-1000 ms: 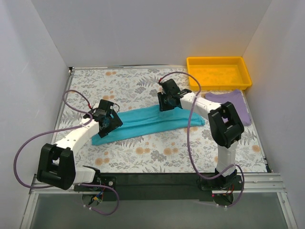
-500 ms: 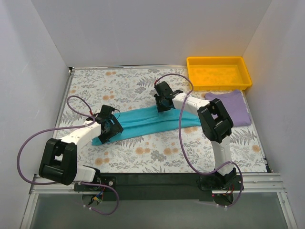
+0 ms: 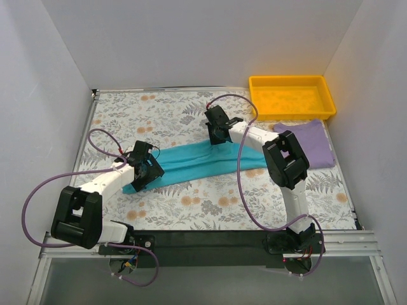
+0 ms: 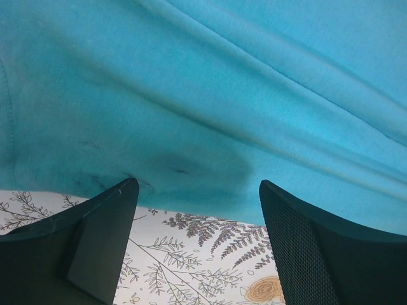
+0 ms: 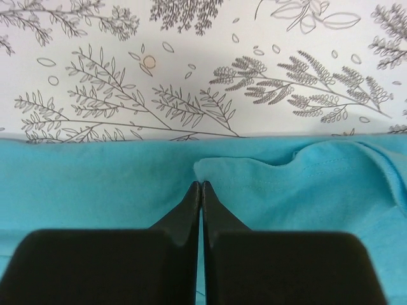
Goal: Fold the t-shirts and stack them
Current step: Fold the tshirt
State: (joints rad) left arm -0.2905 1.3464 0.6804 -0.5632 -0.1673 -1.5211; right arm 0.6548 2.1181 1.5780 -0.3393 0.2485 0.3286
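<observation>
Pinching teal t-shirt [image 3: 197, 162] edge, right claw [image 5: 201, 184]; left claw [image 4: 197, 184] agape.

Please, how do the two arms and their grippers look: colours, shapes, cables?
The left arm and right arm have white links and bulky black joints. A thin purple cable loops along each. The left gripper and right gripper have black wedge-shaped fingers; the left one's pads look finely dotted.
</observation>
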